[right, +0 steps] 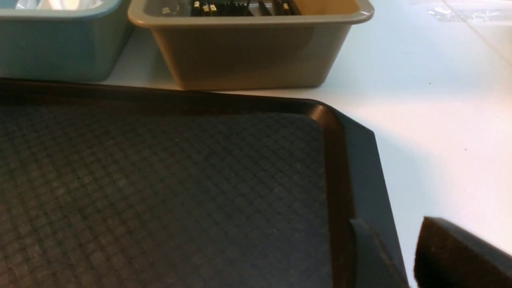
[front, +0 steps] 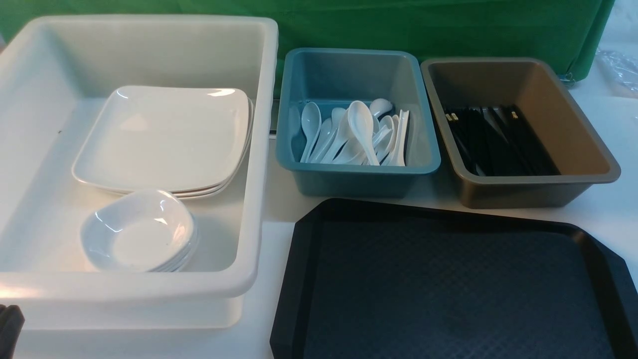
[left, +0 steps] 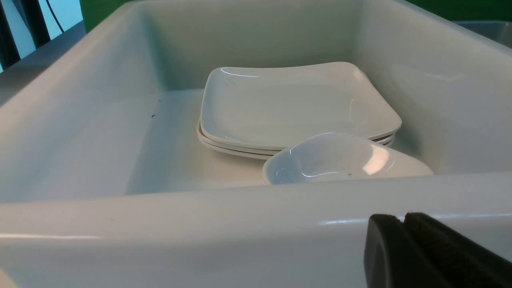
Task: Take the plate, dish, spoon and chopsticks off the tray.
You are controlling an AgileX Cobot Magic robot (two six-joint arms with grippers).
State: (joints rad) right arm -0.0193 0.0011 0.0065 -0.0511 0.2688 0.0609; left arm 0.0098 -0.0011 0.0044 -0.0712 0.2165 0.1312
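The black tray (front: 448, 289) lies bare at the front right, with nothing on its textured floor (right: 160, 180). The white plate (front: 164, 134) tops a stack inside the big white bin, and a small white dish (front: 142, 232) tops a stack in front of it. White spoons (front: 361, 124) fill the blue bin. Black chopsticks (front: 498, 139) lie in the brown bin. My left gripper (left: 402, 218) is shut and holds nothing, just outside the white bin's near wall. My right gripper (right: 390, 221) is open over the tray's right rim, gripping nothing.
The white bin (front: 149, 286) stands at the left, the blue bin (front: 359, 184) in the middle, and the brown bin (front: 528, 192) at the right behind the tray. A green cloth hangs at the back. White table shows to the right of the tray (right: 440, 120).
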